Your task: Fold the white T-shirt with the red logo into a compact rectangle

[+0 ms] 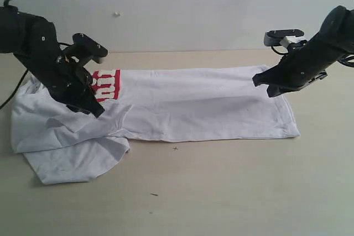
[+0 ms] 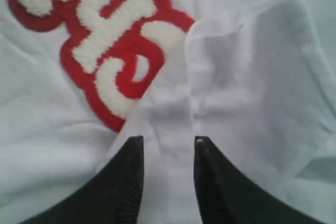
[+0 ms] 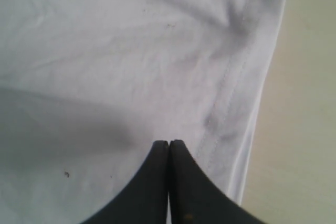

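The T-shirt [image 1: 193,103] lay flat and lengthwise across the tabletop [image 1: 221,181], with its hem [image 3: 226,103] toward the right and its upper part toward the left. On the left the cloth was rumpled and bunched. One sleeve [image 1: 72,161] spread forward toward the near edge, partly tucked under the layer above it. The logo [image 1: 107,85] sat on the chest at the left end. From the exterior view only part of it showed, the rest being hidden behind the left arm.

The left gripper [image 2: 168,141] was angled down onto the shirt just beside the logo. Its jaws were parted by a narrow gap. A folded flap [image 2: 252,77] of white cloth lay under and ahead of them, its edge covering the end of the logo. Cloth showed in the gap, but nothing looked pinched between the tips.

The right gripper [image 3: 169,142] hung over the hem end of the shirt, close to the stitched edge. Its jaws were pressed fully together with nothing between them. In the exterior view it stood a little above the cloth, apart from it. Bare tabletop showed just past the hem.
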You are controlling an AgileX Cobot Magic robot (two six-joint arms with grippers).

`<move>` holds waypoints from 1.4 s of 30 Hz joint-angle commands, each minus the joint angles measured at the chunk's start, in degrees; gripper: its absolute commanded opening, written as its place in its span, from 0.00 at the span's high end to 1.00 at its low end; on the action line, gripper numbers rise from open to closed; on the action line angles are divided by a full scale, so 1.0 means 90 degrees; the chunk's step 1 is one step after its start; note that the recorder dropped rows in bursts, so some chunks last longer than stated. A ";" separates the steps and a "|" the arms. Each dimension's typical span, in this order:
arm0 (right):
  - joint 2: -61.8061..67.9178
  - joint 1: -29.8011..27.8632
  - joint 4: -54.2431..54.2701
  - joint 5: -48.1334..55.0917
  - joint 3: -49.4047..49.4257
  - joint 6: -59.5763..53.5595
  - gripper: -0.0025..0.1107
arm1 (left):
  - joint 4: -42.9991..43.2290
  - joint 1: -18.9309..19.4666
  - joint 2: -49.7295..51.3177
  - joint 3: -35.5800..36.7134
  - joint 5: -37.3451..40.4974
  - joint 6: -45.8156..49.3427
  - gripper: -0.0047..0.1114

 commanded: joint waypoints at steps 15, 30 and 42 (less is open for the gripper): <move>-0.0049 0.0003 0.0035 -0.0014 0.0008 -0.0052 0.98 | 0.0598 0.0083 0.0515 -0.0048 -0.0546 -0.0081 0.72; -0.0049 0.0003 0.0035 -0.0026 0.0008 -0.0052 0.98 | 0.1926 0.0083 0.0488 -0.0048 -0.0606 -0.0270 0.96; -0.0049 0.0003 0.0035 -0.0066 0.0008 -0.0130 0.98 | 0.4160 0.0094 0.0488 -0.0048 -0.3012 -0.0270 0.80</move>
